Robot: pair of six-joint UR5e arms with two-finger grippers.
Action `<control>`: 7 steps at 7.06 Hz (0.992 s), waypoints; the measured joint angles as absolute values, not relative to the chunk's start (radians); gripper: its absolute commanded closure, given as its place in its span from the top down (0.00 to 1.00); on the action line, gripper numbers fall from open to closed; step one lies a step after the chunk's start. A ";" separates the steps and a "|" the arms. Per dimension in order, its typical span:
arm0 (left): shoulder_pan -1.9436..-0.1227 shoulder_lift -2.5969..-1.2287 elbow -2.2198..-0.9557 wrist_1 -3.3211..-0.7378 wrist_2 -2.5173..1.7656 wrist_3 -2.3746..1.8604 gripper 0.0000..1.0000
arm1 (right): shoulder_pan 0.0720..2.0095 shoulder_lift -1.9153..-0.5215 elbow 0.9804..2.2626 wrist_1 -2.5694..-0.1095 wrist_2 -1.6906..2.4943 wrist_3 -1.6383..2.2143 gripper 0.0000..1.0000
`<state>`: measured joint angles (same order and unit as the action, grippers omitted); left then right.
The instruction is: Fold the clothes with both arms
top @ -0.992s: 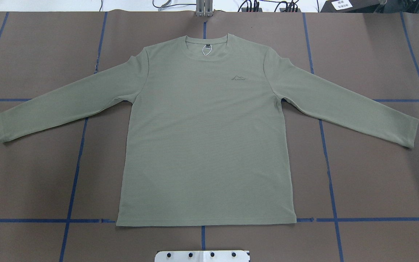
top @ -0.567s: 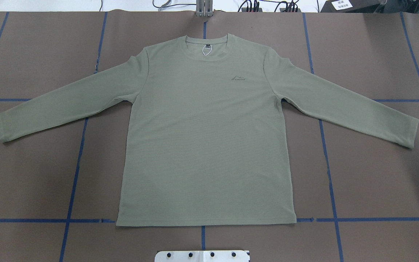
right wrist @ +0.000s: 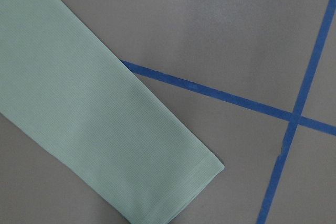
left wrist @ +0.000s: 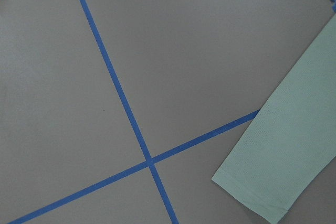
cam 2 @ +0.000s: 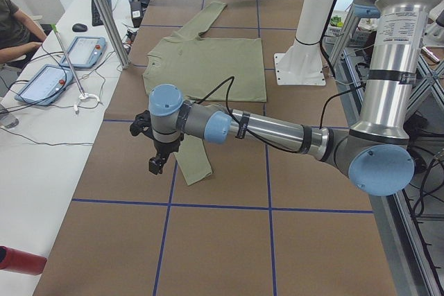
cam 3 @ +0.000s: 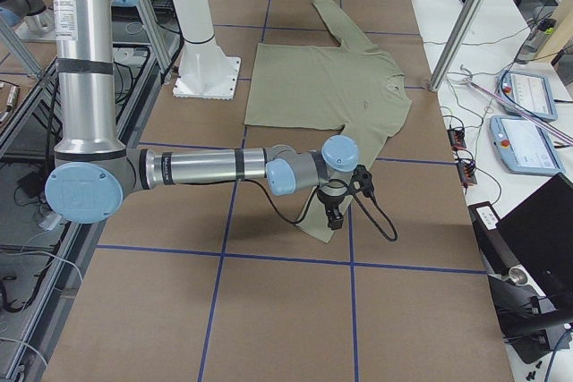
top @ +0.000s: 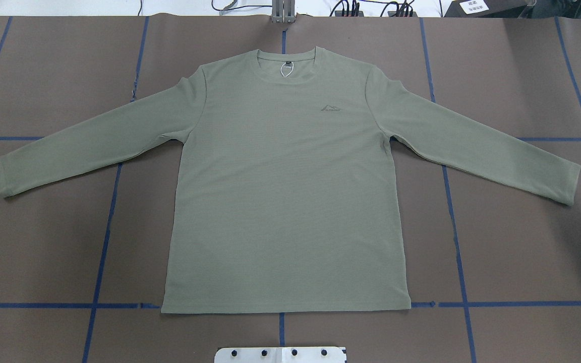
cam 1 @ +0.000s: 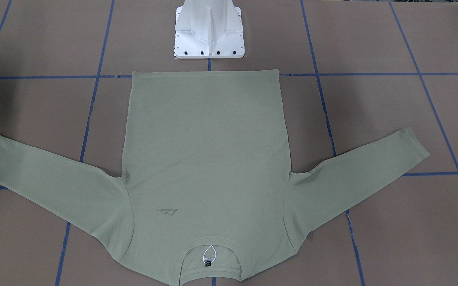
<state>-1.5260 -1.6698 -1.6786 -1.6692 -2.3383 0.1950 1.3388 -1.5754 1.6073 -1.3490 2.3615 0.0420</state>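
Plainly, the pale sage-green long-sleeved knit shirt (top: 285, 191) lies flat mid-tabletop (top: 43, 242), collar toward the far edge and sleeves spread toward both ends, likely so each arm can take a cuff. The black left gripper (cam 2: 155, 163) and right gripper (cam 3: 336, 216) hover near those cuffs, holding nothing; their jaws are spread wide.

Sage-green shirt (top: 285, 201) flat, sleeves spread
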 measured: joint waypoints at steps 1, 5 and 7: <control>-1.525 -1.669 -1.680 -1.670 -2.338 0.195 1.00 | 1.327 -1.574 1.554 -1.291 2.354 0.048 1.00; -1.525 -1.665 -1.686 -1.670 -2.338 0.199 1.00 | 1.210 -1.583 1.458 -0.997 2.251 0.266 1.00; -1.525 -1.664 -1.687 -1.674 -2.338 0.199 1.00 | 1.189 -1.593 1.424 -0.945 2.248 0.303 1.00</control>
